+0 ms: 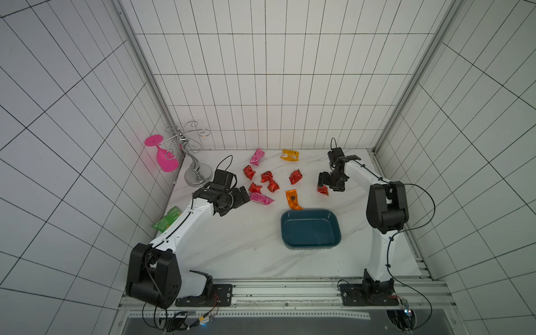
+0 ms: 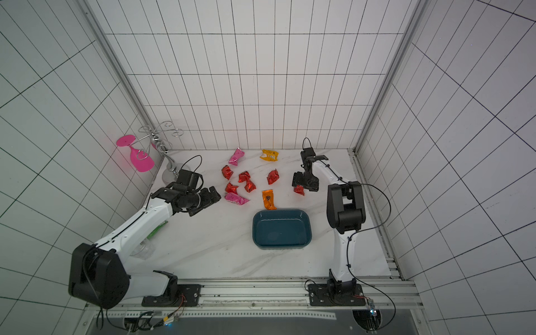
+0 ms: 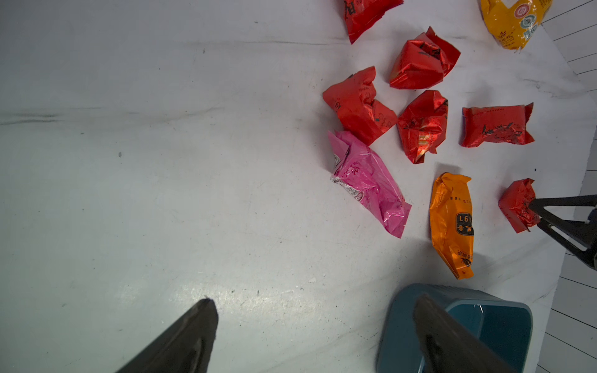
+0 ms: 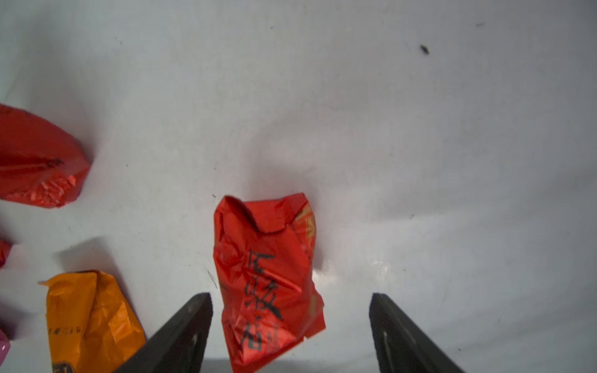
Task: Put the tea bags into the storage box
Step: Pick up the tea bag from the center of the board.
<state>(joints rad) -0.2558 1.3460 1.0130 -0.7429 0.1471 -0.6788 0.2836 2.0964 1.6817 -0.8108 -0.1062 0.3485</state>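
Note:
Several tea bags lie loose on the white table: a red cluster, two pink ones, an orange one and a yellow one. The teal storage box stands empty just in front of the orange sachet. My right gripper is open and points down over a lone red tea bag, one jaw on each side with gaps. In a top view that gripper is at the right of the pile. My left gripper is open and holds nothing, beside a pink sachet.
A silver glass rack with a pink glass hanging on it stands at the back left corner. A green snack bag lies under my left arm, and a clear cup stands by it. Tiled walls close three sides.

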